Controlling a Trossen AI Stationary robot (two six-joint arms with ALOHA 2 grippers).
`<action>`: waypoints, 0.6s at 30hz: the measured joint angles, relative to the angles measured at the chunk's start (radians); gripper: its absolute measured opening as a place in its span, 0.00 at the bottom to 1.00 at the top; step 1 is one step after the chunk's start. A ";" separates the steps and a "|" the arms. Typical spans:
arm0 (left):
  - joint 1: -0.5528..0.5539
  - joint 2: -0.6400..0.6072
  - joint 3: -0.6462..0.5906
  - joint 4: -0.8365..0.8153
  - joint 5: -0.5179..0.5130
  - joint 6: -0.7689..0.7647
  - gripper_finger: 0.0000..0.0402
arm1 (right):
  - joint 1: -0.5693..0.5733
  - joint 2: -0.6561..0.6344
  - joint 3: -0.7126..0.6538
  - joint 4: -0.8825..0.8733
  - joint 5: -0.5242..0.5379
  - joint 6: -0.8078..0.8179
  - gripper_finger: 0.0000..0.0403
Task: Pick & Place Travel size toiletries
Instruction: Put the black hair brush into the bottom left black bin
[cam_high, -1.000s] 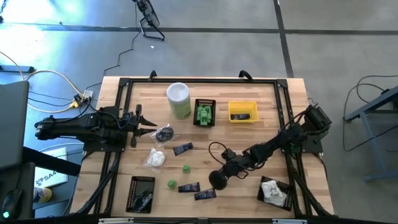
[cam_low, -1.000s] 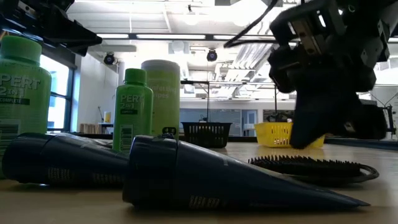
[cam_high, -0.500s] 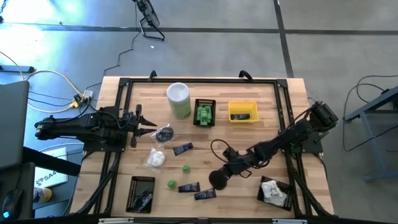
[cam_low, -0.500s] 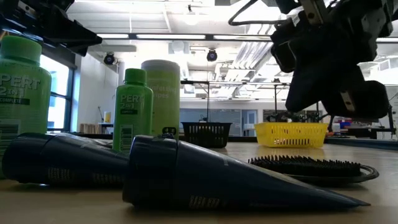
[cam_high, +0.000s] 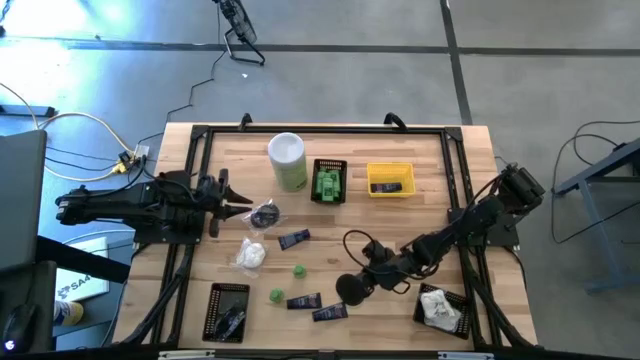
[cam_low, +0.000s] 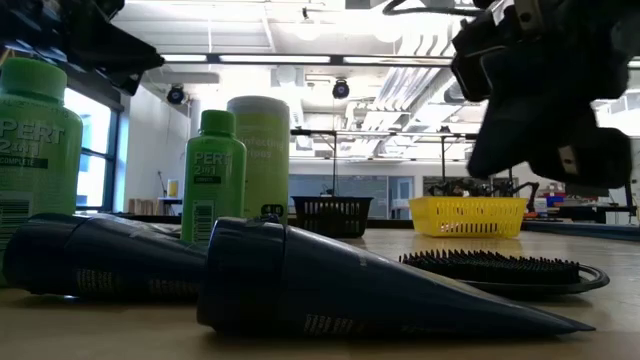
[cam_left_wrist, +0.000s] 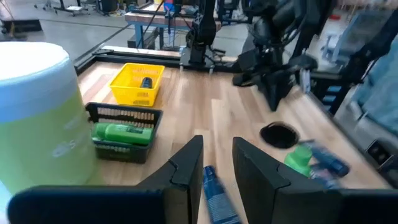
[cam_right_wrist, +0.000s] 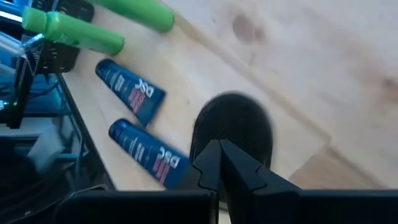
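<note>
High view, wooden table on grey floor, right claw closed, left claw seemingly ajar.

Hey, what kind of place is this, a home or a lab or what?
Most likely a robotics lab or workshop. A wooden table stands on a bare concrete floor, cables trail across that floor, and the low view shows a large open room with strip ceiling lights and more workbenches behind.

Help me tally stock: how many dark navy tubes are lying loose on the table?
3. One navy tube lies mid-table beside the white packet; two more lie together near the front edge, by the dark round piece. Baskets may hide others.
</note>
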 joint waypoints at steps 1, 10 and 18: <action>0.000 0.006 0.000 0.013 0.010 -0.019 0.21 | 0.002 0.000 0.000 0.001 0.019 -0.020 0.01; 0.000 0.145 0.000 0.196 0.103 -0.117 0.21 | -0.006 0.000 0.000 0.027 0.180 -0.250 0.01; 0.000 0.330 0.000 0.297 0.103 -0.152 0.21 | -0.007 0.000 0.000 0.098 0.317 -0.417 0.01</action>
